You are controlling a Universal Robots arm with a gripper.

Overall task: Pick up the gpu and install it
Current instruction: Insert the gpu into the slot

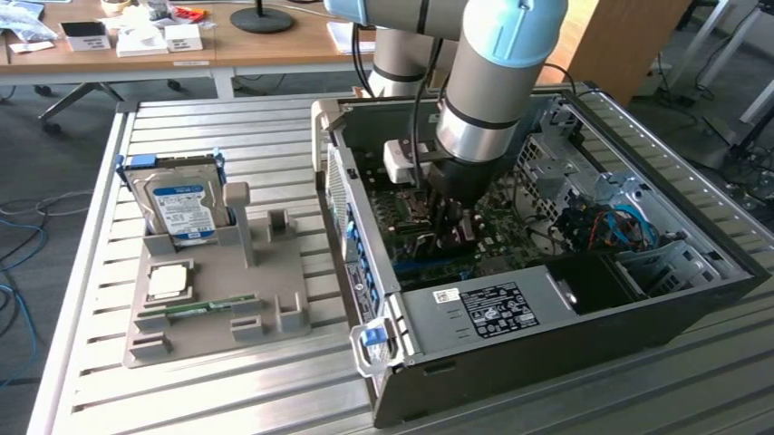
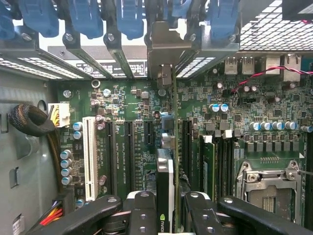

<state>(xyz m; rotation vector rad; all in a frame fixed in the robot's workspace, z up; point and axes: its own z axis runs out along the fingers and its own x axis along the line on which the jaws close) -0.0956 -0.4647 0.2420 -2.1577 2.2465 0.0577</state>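
**GPU held edge-on above the motherboard slots**

Exterior view: the gripper [image 1: 450, 228] reaches deep into the open computer case [image 1: 677, 299], at about three o'clock from the grey parts tray [image 1: 212, 299] and its hard drive [image 1: 179, 204].

Wrist view: the jaws, partly closed, clamp the gpu [image 2: 166, 191] between black fingers [image 2: 142, 205], its bracket [image 2: 165, 46] toward twelve o'clock. If the card edge sits beside the slot [image 2: 146, 134], pressing could jam it or scrape the motherboard [image 2: 244, 122].

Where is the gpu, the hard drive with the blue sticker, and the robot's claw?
gpu [image 2: 165, 186]: wrist view, on the card's edge held upright.
hard drive [image 1: 179, 204]: exterior view, on its blue label.
claw [image 2: 165, 203]: wrist view, between the two black fingers.
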